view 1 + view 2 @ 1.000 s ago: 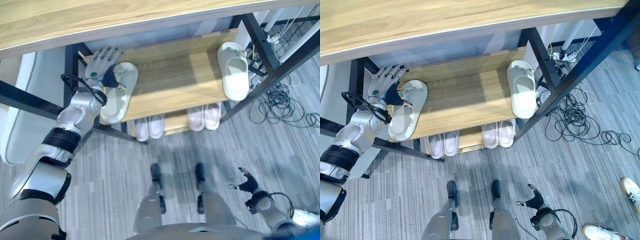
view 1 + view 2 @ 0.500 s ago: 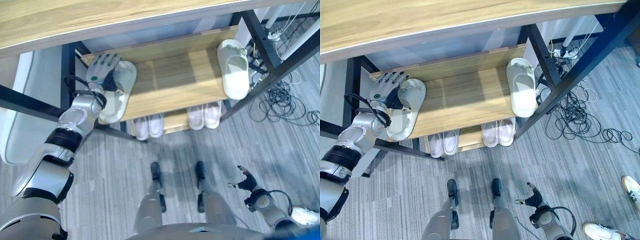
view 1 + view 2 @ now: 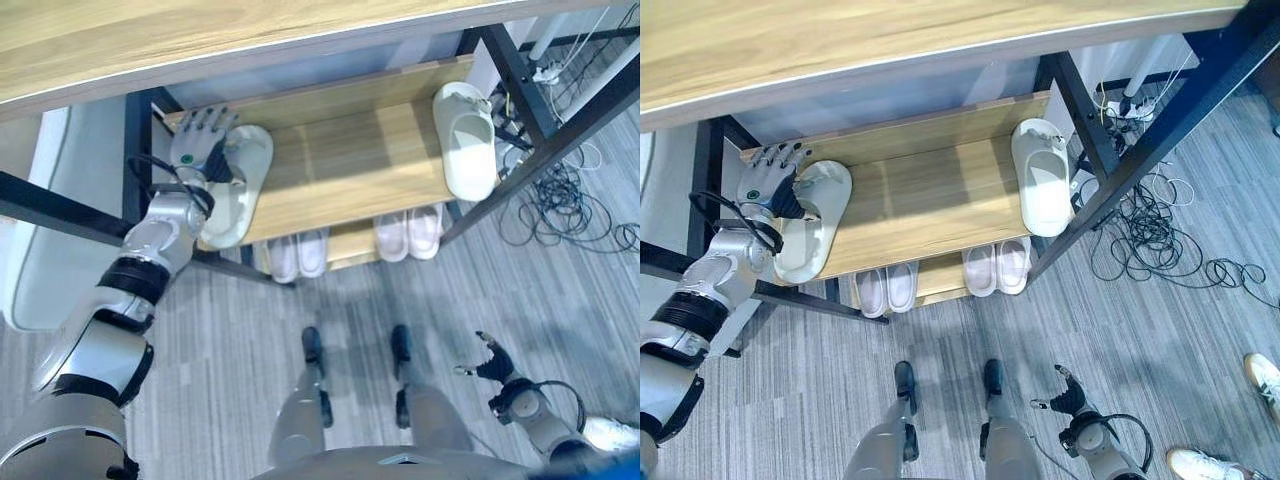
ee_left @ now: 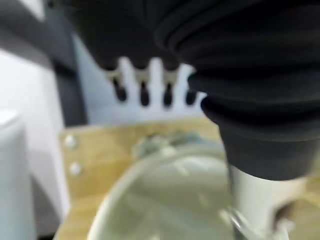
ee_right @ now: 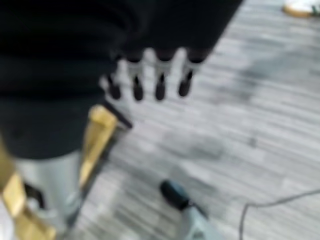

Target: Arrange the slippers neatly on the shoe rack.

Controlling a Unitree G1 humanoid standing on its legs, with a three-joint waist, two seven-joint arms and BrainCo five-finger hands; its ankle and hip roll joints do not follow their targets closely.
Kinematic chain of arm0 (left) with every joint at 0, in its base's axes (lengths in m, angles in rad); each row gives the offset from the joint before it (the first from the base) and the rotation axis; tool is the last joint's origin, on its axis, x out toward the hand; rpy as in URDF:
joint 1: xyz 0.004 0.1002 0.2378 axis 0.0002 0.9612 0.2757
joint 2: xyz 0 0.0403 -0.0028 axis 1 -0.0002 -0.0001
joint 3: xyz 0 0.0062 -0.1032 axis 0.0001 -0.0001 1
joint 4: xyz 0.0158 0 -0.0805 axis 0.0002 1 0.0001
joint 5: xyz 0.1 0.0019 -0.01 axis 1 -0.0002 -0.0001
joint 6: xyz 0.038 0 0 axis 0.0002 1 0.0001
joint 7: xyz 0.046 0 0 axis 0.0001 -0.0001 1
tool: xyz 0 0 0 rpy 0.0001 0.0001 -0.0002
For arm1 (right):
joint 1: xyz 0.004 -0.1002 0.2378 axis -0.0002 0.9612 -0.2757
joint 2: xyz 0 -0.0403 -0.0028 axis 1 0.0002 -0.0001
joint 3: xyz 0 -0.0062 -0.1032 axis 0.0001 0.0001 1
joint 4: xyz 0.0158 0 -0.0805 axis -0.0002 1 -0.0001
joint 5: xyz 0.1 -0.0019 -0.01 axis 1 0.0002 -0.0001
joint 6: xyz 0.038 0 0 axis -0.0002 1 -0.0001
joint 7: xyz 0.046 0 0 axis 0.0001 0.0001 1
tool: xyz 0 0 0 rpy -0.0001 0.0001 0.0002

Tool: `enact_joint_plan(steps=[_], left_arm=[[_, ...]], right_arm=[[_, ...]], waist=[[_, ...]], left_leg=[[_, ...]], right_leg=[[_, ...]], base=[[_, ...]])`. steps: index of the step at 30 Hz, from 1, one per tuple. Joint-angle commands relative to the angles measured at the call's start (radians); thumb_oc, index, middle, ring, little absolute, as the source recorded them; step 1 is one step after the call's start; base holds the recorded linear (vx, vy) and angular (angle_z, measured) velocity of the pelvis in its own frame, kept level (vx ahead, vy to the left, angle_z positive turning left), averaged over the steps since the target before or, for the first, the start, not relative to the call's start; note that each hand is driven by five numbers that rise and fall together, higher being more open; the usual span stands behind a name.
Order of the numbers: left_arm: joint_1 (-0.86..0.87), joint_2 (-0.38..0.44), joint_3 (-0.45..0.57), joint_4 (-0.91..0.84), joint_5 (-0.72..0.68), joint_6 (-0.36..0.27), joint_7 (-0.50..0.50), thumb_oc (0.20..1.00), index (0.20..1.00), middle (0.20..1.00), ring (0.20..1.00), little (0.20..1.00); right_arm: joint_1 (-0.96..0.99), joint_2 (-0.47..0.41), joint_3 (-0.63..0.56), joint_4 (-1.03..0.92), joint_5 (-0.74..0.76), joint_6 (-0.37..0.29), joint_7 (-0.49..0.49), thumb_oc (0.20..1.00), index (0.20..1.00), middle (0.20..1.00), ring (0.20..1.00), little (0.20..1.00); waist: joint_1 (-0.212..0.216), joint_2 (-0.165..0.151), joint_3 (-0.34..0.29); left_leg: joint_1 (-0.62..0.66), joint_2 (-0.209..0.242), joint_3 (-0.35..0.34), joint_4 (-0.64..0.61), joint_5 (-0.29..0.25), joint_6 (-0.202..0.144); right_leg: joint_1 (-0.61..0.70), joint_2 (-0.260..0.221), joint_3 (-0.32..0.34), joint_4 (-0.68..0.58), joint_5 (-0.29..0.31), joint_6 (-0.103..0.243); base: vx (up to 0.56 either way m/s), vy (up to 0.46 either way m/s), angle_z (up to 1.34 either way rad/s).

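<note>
Slippers: pale green-white slide (image 3: 236, 186) at left end of shoe rack (image 3: 340, 165) shelf, upper left; left robot hand (image 3: 200, 137) fingers straight, resting on it. Matching slide (image 3: 468, 137) at right end. Right robot hand (image 3: 494, 364) low right, fingers relaxed.

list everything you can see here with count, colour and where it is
slippers on the middle shelf: 2, pale cream; left slipper at the left end under the left hand, right slipper at the right end
slippers on the lower shelf: 4, white, in two pairs, toes poking out at the front
shoe rack: 1, light wood shelves on a black frame
cables: a tangle, black, on the grey floor right of the rack
person's shoes: 2, white, at the lower right edge
left hand: fingers straight, resting on the left slipper
right hand: low by the floor, fingers relaxed, holding nothing
</note>
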Motion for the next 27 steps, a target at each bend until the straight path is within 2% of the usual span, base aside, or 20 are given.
enact_joint_plan(steps=[1,7,12,14,17,21,27], left_arm=[[-0.072,0.011,0.031,0.069,-0.013,0.026,0.042,0.2,0.2,0.2,0.2,0.2],[-0.102,-0.036,-0.027,0.091,0.021,0.028,0.034,0.2,0.2,0.2,0.2,0.2],[-0.102,-0.116,-0.037,0.077,0.005,0.02,0.044,0.2,0.2,0.2,0.2,0.2],[-0.1,-0.195,-0.034,0.059,-0.051,0.0,0.056,0.2,0.2,0.2,0.2,0.2],[-0.109,-0.217,-0.038,0.026,-0.063,-0.011,0.069,0.2,0.2,0.2,0.2,0.2],[-0.134,-0.242,-0.058,-0.022,-0.069,-0.038,0.119,0.2,0.2,0.2,0.2,0.2],[-0.157,-0.284,-0.061,-0.08,-0.047,-0.038,0.213,0.2,0.2,0.2,0.2,0.2]], right_arm=[[-0.014,-0.008,0.007,-0.035,-0.02,-0.006,-0.012,1.0,1.0,1.0,1.0,1.0],[-0.023,-0.013,0.014,-0.037,-0.015,-0.009,-0.021,1.0,1.0,1.0,1.0,1.0],[-0.041,-0.016,0.007,-0.038,-0.008,-0.005,-0.034,1.0,1.0,1.0,1.0,1.0],[-0.061,-0.011,0.011,-0.03,-0.001,0.001,-0.044,1.0,1.0,1.0,1.0,1.0],[-0.066,-0.012,0.011,-0.029,0.0,0.003,-0.049,1.0,1.0,1.0,1.0,1.0],[-0.084,-0.026,0.016,-0.027,-0.002,-0.004,-0.071,1.0,1.0,1.0,1.0,1.0],[-0.108,-0.031,0.036,-0.007,-0.008,-0.014,-0.104,1.0,1.0,1.0,1.0,1.0]], waist=[[0.028,-0.012,0.036],[0.02,-0.017,0.046],[0.014,-0.014,0.053],[0.01,-0.01,0.056],[0.009,-0.006,0.055],[0.001,-0.001,0.058],[-0.008,0.004,0.062]], left_leg=[[-0.046,-0.025,-0.074,0.012,-0.041,-0.016],[-0.048,-0.021,-0.071,0.012,-0.039,-0.015],[-0.047,-0.017,-0.067,0.012,-0.037,-0.016],[-0.047,-0.015,-0.06,0.012,-0.034,-0.019],[-0.049,-0.012,-0.055,0.012,-0.033,-0.019],[-0.054,-0.006,-0.049,0.012,-0.03,-0.021],[-0.064,0.002,-0.033,0.012,-0.025,-0.025]], right_leg=[[-0.048,-0.09,-0.021,0.064,-0.095,0.08],[-0.056,-0.087,-0.013,0.066,-0.094,0.078],[-0.061,-0.086,-0.003,0.072,-0.098,0.074],[-0.068,-0.083,0.003,0.076,-0.099,0.07],[-0.073,-0.081,0.01,0.077,-0.099,0.069],[-0.089,-0.078,0.026,0.078,-0.096,0.069],[-0.112,-0.073,0.041,0.084,-0.093,0.069]], base=[[0.0,0.0,0.0],[0.0,0.0,0.0],[0.0,-0.007,0.0],[0.0,-0.048,0.0],[0.0,-0.029,-0.02],[0.0,-0.041,-0.08],[0.0,-0.037,-0.1]])
